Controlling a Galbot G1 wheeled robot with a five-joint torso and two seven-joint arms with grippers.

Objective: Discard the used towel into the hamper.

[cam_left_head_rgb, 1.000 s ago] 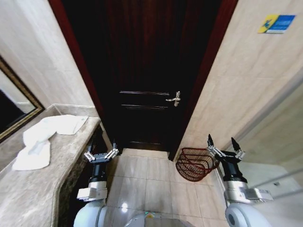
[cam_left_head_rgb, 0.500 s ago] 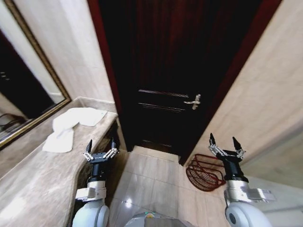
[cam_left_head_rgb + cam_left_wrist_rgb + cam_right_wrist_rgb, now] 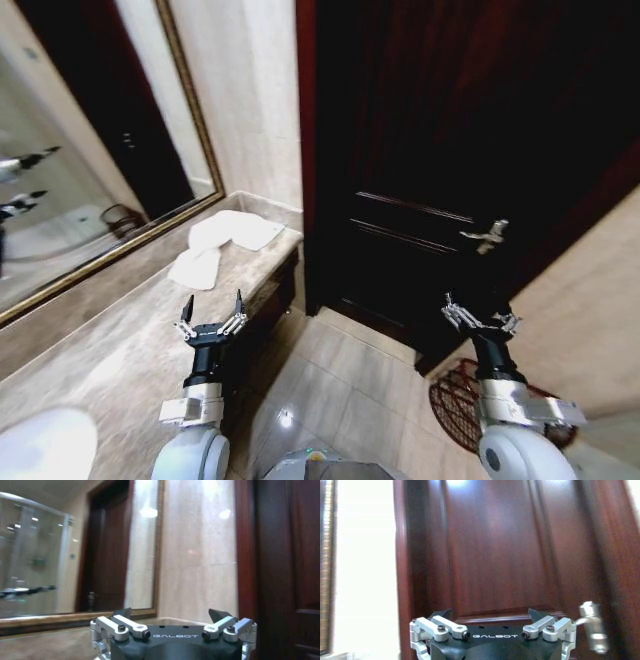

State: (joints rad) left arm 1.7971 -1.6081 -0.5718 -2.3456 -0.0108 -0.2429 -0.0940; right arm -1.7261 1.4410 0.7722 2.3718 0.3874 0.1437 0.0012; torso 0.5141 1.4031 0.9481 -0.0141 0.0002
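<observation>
Towel (image 3: 225,243) on counter (image 3: 110,350), hamper (image 3: 462,405) floor-level – pincers agape, idle

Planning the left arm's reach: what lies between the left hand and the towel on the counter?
In the head view, only bare marble countertop lies between the open left hand and the white towel.

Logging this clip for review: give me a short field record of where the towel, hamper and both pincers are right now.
towel: white cloth towel, crumpled on the beige stone counter beneath the mirror
hamper: round dark reddish-brown woven basket on the tiled floor, by the dark wooden door, partly hidden behind the right arm
left pincer: open, empty, raised beside the counter edge
right pincer: open, empty, raised above the hamper
</observation>
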